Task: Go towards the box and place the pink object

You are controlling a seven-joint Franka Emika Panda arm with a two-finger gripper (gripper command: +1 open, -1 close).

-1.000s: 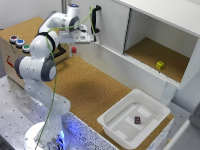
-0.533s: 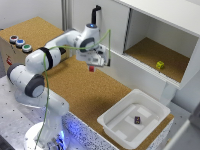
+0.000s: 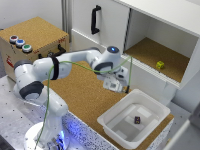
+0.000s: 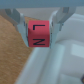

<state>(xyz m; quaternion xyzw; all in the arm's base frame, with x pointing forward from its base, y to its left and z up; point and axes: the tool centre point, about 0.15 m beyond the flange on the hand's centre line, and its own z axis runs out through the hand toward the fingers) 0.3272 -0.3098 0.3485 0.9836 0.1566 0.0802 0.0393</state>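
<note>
Two jaws of the gripper (image 4: pixel 38 27) are clamped on the pink block (image 4: pixel 38 34), one on each side of it, its near face showing dark letter marks in the wrist view. Just below and beyond the jaws runs the near rim of the white tub (image 3: pixel 116 112), which rests on the cork surface (image 3: pixel 82 95); a small dark cube (image 3: pixel 137 120) lies on its floor, well apart from the held block. Farther off behind the gripper (image 3: pixel 114 84), a yellow-green cube (image 3: pixel 160 65) sits inside the open cabinet compartment (image 3: pixel 150 52).
</note>
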